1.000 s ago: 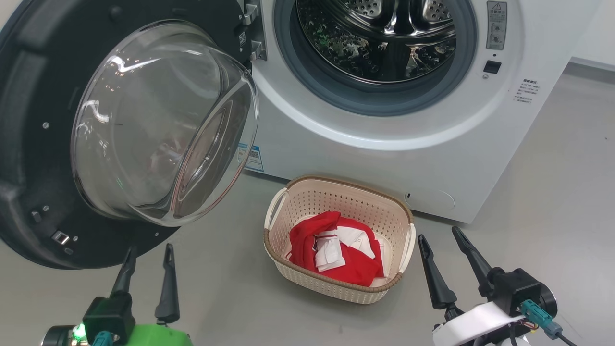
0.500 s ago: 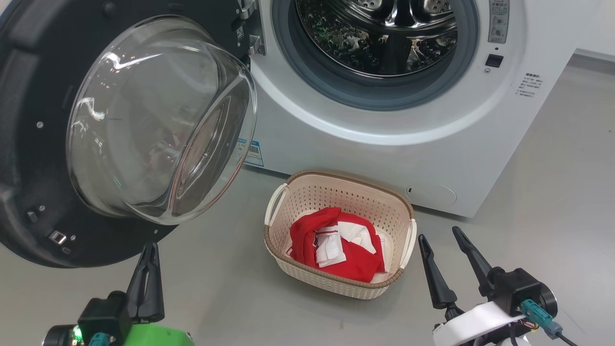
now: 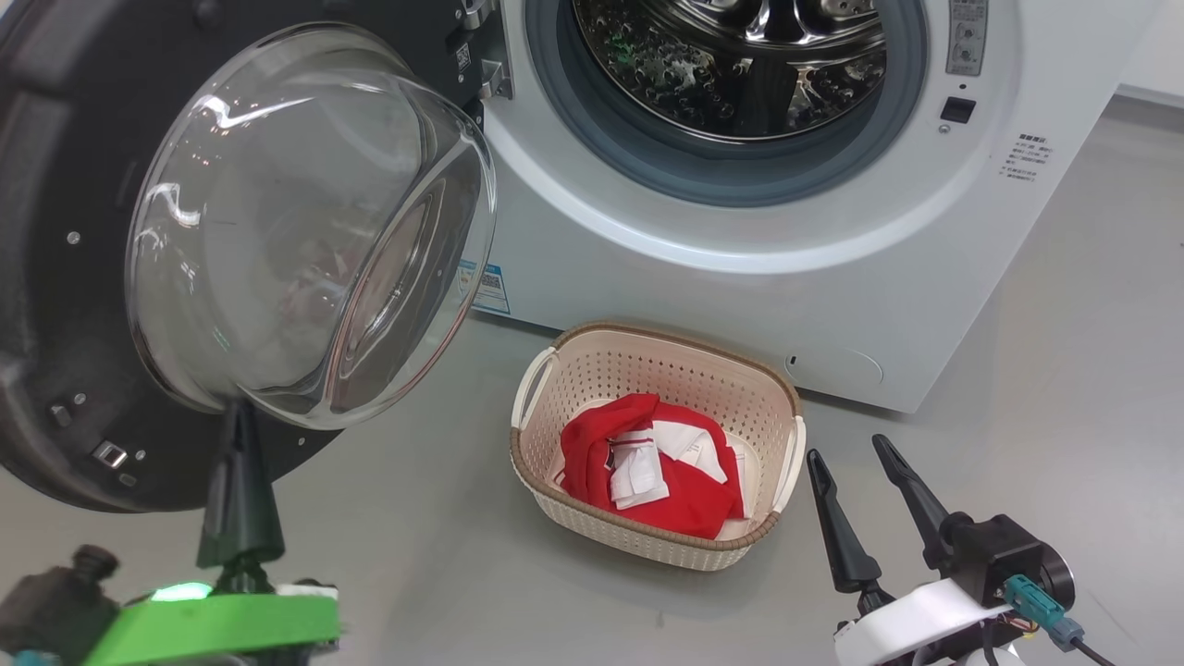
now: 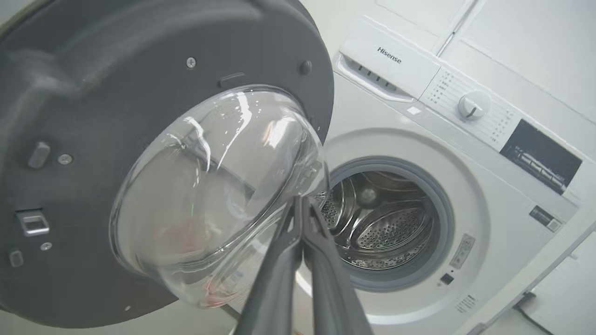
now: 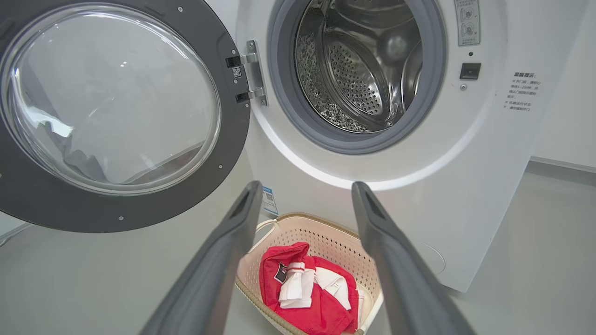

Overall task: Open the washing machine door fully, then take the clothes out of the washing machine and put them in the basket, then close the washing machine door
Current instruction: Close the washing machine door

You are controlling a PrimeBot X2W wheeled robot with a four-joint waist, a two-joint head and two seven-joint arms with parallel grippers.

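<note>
Since clothes [image 3: 647, 472] lay in basket [image 3: 555, 365], left of spread right gripper [image 3: 846, 449], unloading looked done | step: close door [image 3: 55, 231] | left gripper [image 3: 239, 412] pinched together, empty, door just above | next: push door onto machine [image 3: 703, 296].

Door [image 3: 55, 277] cut off at left and top edges, drum [image 3: 731, 74] top cropped, label [image 3: 1029, 159] print too small to read, basket [image 5: 321, 230] near end left of right claw [image 5: 306, 186]
</note>
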